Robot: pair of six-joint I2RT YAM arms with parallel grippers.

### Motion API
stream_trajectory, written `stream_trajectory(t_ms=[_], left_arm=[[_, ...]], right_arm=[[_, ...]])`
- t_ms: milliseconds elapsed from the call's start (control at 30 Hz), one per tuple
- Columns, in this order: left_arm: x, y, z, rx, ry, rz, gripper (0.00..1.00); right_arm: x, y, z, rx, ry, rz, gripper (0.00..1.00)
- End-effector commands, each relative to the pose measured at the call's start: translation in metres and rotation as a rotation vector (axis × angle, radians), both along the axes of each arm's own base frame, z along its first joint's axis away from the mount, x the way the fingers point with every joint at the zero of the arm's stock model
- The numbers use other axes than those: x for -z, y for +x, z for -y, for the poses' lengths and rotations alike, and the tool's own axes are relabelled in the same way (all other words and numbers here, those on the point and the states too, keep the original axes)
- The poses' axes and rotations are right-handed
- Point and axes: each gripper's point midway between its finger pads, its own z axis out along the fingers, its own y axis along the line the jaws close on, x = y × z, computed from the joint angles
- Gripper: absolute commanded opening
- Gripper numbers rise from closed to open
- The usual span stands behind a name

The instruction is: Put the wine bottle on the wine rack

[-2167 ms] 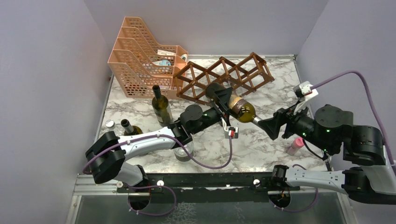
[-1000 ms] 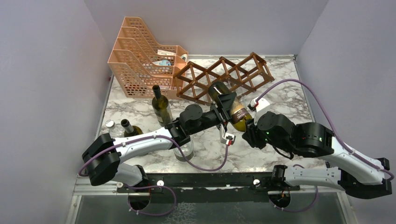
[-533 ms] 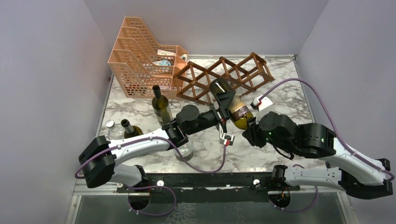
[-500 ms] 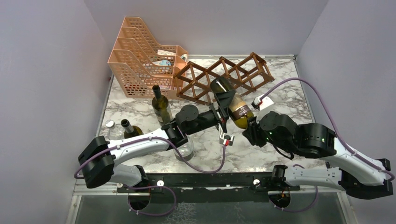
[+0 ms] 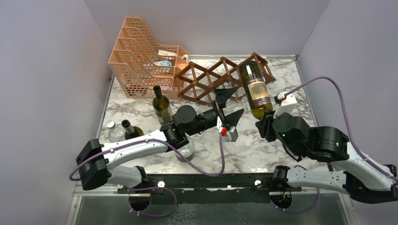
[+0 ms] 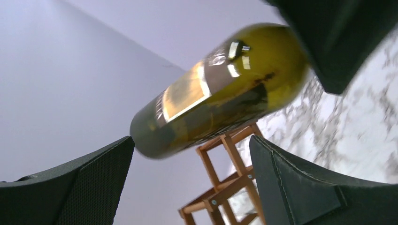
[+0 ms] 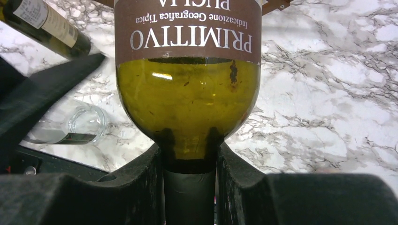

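Since half a second ago your left gripper (image 5: 230,105) has let go of the bottle (image 5: 256,89); its jaws stand wide apart, empty. Your right gripper (image 5: 264,124) is clamped on the neck, holding the bottle base-up in the air over the rack's (image 5: 206,79) right end.

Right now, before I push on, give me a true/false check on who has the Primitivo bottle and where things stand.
The right gripper is shut on the neck of the Primitivo wine bottle. True.
The left gripper grips the bottle's body. False: it is open and apart from the bottle.
The bottle's base points toward the wine rack. True.
The held bottle stands upright. False: it is tilted, held in the air by its neck.
A second wine bottle stands upright near the peach file tray. True.
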Motion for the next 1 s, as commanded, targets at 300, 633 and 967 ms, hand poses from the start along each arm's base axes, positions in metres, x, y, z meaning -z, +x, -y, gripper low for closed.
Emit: stream_trajectory(t_ms=[300, 633, 967], left_arm=[[-0.068, -0.007, -0.089, -0.065, -0.55, -0.772, 0.99], [-0.044, -0.007, -0.122, -0.16, -0.646, -0.98, 0.99], [-0.038, 0.0, -0.128, -0.254, -0.653, -1.065, 0.99]], right_arm=[[0.012, 0.01, -0.02, 0.04, 0.109, 0.02, 0.01], [0.064, 0.013, -0.027, 0.131, -0.023, -0.086, 0.01], [0.086, 0.022, -0.041, 0.085, -0.021, -0.128, 0.01]])
